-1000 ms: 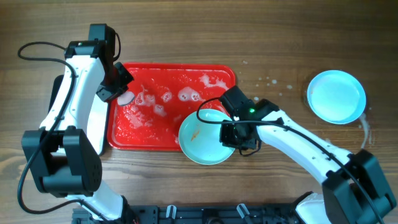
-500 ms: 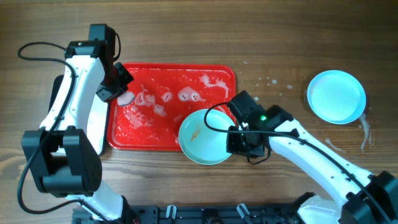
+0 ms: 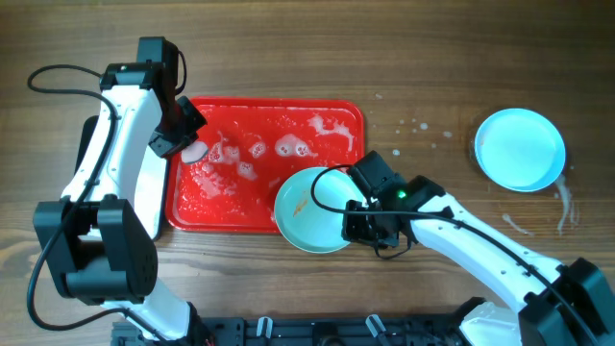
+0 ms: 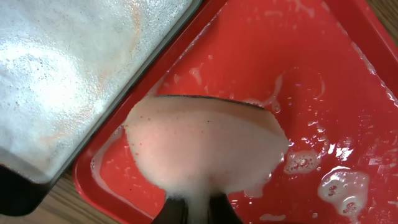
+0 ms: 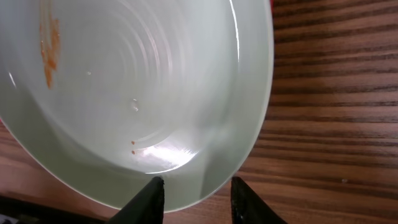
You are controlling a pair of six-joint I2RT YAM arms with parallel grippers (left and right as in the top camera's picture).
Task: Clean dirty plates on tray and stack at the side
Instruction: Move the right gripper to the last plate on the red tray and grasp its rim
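The brown wooden bench (image 3: pixel 432 77) carries all items. The large red rectangular plastic tray (image 3: pixel 269 102) lies on its left half, long axis running left to right, its floor wet and patched with white foam. A black-rimmed silvery metal tray (image 4: pixel 62 74) sits just beside its left end, seen in the left wrist view only. Two round pale sky-blue plates show; a third is not in view. The clean plate (image 3: pixel 520 148) rests on the bench far to the right, well apart from the red tray. The dirty plate (image 3: pixel 309 216) sits at the red tray's near right corner, overlapping the rim and partly over bare bench; whether it is lifted or resting cannot be told. The foam-laden pink sponge (image 4: pixel 205 149) is pinched tight in the left tool (image 4: pixel 196 214) at the tray's far left end. The right tool (image 5: pixel 198 190) has its jaws apart, straddling the dirty plate's right rim with no visible pinch. A small orange-brown smear (image 5: pixel 50 43) marks that plate's left side. Judgement: the dirty plate lies directly left of the right tool, the nearer arm. The sponge is well apart along the tray's long axis, on the side the smear faces, so scrubbing calls for closing that gap.
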